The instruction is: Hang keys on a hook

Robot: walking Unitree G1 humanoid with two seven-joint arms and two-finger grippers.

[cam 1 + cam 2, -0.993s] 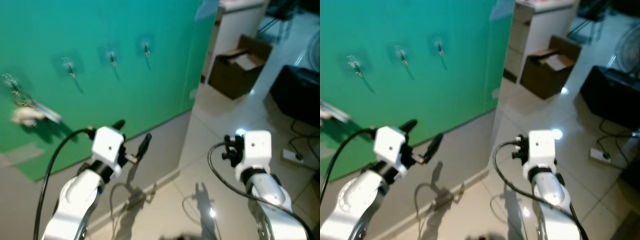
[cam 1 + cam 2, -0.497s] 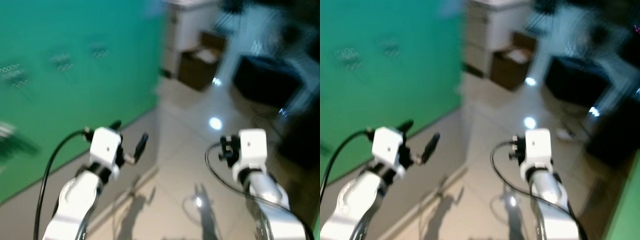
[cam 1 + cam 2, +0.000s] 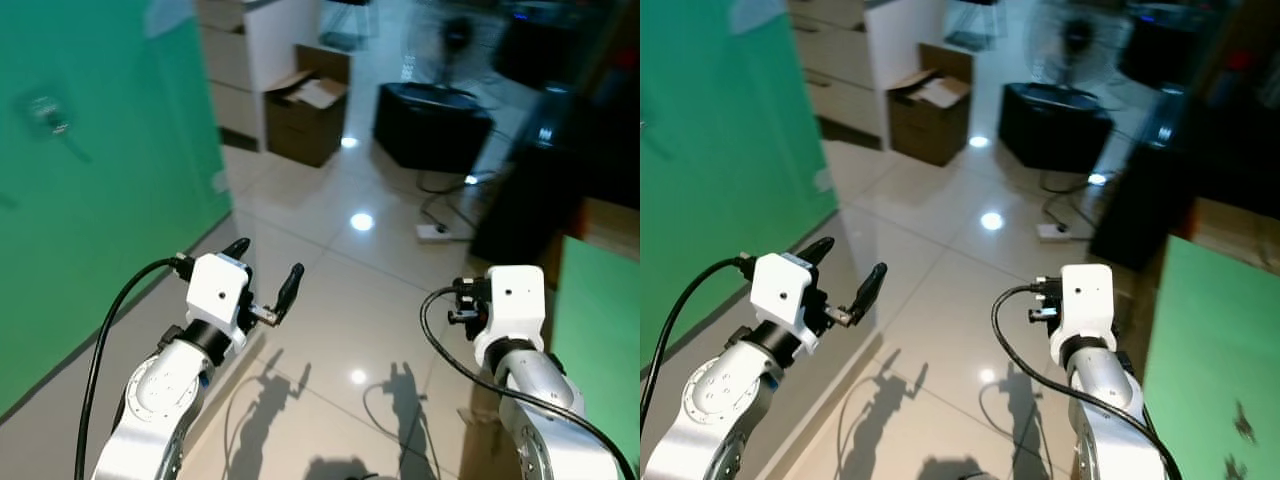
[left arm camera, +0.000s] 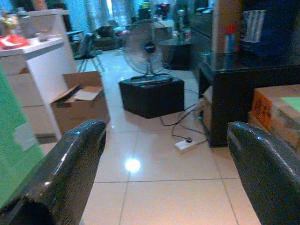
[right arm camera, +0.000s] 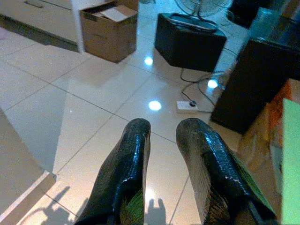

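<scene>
**Turned from the wall, no keys in hand**

We hold both arms out over the tiled floor (image 3: pixel 330 300). Our left gripper (image 3: pixel 266 281) has its fingers spread wide with nothing between them; through the left wrist view we see plain floor in the gap. Our right gripper (image 5: pixel 161 154) has its fingers drawn near each other, a narrow slit left between the tips, and nothing held there either.

We cannot make out any keys. One hook (image 3: pixel 50 112) sits on the green wall (image 3: pixel 100 200) at our far left, blurred, well apart from both grippers. Ahead stand a cardboard box (image 3: pixel 308 115), a black case (image 3: pixel 432 125) with a fan (image 4: pixel 149 49) on top of it, and a power strip (image 3: pixel 433 232) on the floor.

We judge this a searching step. To do it well we should turn slowly so the head view stays sharp, scan surfaces for the keys, and keep the open left gripper ready. Watch the cable near the power strip when walking.
</scene>
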